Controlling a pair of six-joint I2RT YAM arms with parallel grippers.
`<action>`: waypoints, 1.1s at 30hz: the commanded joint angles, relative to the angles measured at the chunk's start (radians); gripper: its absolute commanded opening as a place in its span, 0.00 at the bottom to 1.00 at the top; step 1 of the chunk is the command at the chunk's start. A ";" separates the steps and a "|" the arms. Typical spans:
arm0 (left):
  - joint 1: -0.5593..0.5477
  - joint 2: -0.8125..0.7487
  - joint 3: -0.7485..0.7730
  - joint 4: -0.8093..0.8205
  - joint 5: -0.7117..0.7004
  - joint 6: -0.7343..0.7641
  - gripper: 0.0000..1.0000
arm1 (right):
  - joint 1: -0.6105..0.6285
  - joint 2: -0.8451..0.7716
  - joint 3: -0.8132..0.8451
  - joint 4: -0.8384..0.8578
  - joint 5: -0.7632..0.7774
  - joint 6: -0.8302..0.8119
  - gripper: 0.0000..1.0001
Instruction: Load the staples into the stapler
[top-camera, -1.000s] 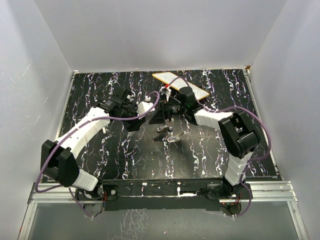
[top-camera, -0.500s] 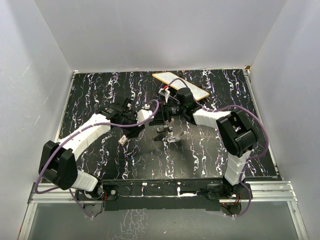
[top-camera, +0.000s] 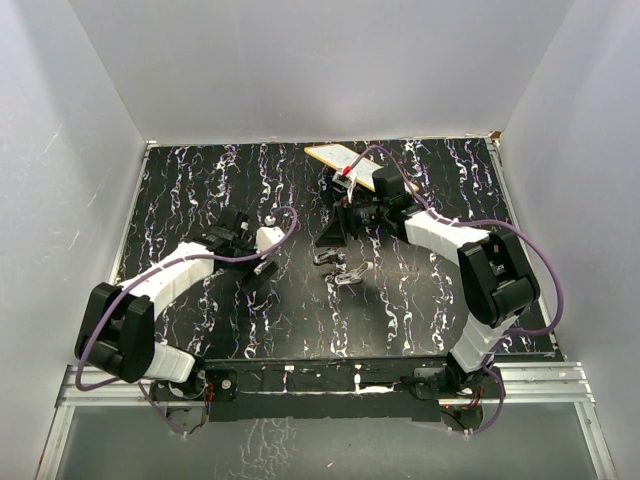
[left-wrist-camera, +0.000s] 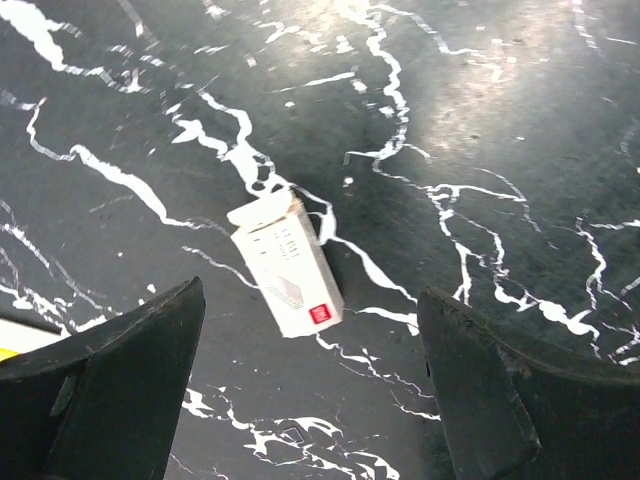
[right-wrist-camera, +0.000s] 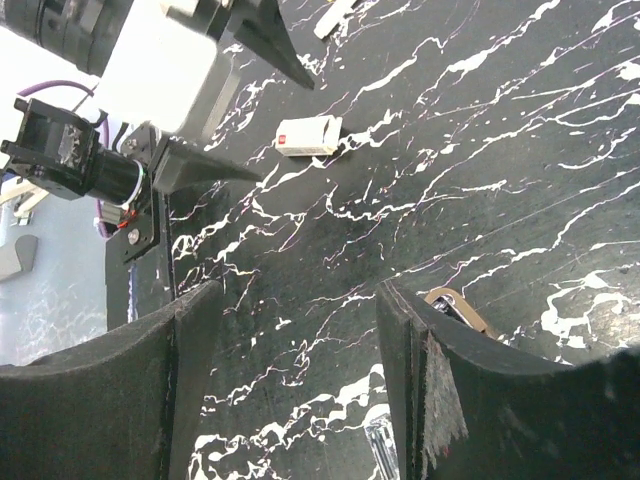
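Over the black marbled table (top-camera: 200, 190), the right gripper (right-wrist-camera: 295, 300) hangs spread and empty, just in front of the yellow-edged board (top-camera: 330, 155) at the far edge. The stapler (top-camera: 340, 270) lies near the table's middle, splayed open, touched by neither gripper. The left gripper (left-wrist-camera: 308, 296) is released, fingers wide on either side of a small white staple box (left-wrist-camera: 287, 265) lying flat.

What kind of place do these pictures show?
Probably a laboratory robot test cell: plain white walls enclose a black, white-veined tabletop, and two white-and-black robot arms are bolted to a silver metal rail at its near edge.
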 joint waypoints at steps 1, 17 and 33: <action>0.036 0.001 -0.011 0.057 -0.051 -0.089 0.85 | 0.006 -0.014 0.019 -0.013 -0.006 -0.042 0.64; 0.087 0.109 -0.037 0.058 0.013 -0.095 0.44 | 0.071 0.127 0.150 -0.008 0.022 0.039 0.59; 0.141 -0.035 -0.148 0.161 0.180 -0.006 0.28 | 0.213 0.408 0.319 0.094 0.059 0.245 0.54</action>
